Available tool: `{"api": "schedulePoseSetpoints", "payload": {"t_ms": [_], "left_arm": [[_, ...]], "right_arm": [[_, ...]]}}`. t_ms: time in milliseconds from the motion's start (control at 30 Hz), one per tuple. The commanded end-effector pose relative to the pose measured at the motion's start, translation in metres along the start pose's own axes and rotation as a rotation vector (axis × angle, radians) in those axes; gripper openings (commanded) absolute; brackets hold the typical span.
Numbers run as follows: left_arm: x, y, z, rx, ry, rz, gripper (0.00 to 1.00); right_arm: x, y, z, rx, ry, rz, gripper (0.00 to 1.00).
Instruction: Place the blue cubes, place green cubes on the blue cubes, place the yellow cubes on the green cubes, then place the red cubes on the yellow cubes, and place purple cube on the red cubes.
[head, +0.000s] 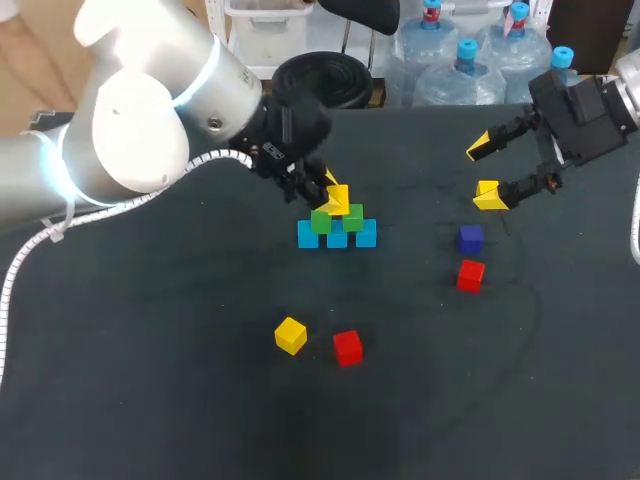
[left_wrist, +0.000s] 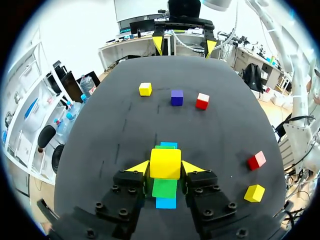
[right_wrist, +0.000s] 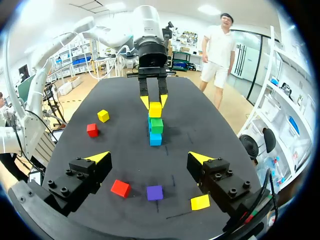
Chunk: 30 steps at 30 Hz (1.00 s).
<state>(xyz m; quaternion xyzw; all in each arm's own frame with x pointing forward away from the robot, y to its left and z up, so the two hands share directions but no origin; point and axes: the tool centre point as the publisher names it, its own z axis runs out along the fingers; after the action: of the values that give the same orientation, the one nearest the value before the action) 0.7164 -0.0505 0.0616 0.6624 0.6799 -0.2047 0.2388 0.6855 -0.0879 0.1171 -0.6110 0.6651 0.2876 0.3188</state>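
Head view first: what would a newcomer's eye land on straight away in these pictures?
The small pyramid at the centre draws the eye: a row of blue cubes with green cubes on them, and the left gripper shut on a yellow cube at its top. Off to the right, the right gripper hangs open near a purple cube and a red cube.
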Motion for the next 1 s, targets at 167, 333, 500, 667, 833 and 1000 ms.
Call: {"api": "schedulePoseSetpoints", "payload": {"t_ms": [167,333,500,667,833,1000], "left_arm": [[0.0010,0.0048,0.0008,0.005,0.008,-0.002,0.00],[0.0023,0.0050,0.0019,0.009,0.010,-0.006,0.00],[0.0030,0.0051,0.0034,0.014,0.010,-0.009,0.00],[0.0035,0.0060,0.0049,0.017,0.012,-0.011,0.00],[0.0045,0.0068,0.0059,0.020,0.015,-0.014,0.00],[0.0061,0.0073,0.0070,0.023,0.017,-0.018,0.00]], "right_arm": [[0.0004,-0.0002,0.0005,0.000,-0.002,-0.001,1.00],[0.0004,-0.0002,0.0005,0.000,-0.002,-0.001,1.00],[0.0004,-0.0002,0.0005,0.000,-0.002,-0.001,1.00],[0.0004,-0.0002,0.0005,0.000,-0.002,-0.001,1.00],[0.0004,-0.0002,0.0005,0.000,-0.002,-0.001,1.00],[0.0004,-0.0002,0.0005,0.000,-0.002,-0.001,1.00]]}}
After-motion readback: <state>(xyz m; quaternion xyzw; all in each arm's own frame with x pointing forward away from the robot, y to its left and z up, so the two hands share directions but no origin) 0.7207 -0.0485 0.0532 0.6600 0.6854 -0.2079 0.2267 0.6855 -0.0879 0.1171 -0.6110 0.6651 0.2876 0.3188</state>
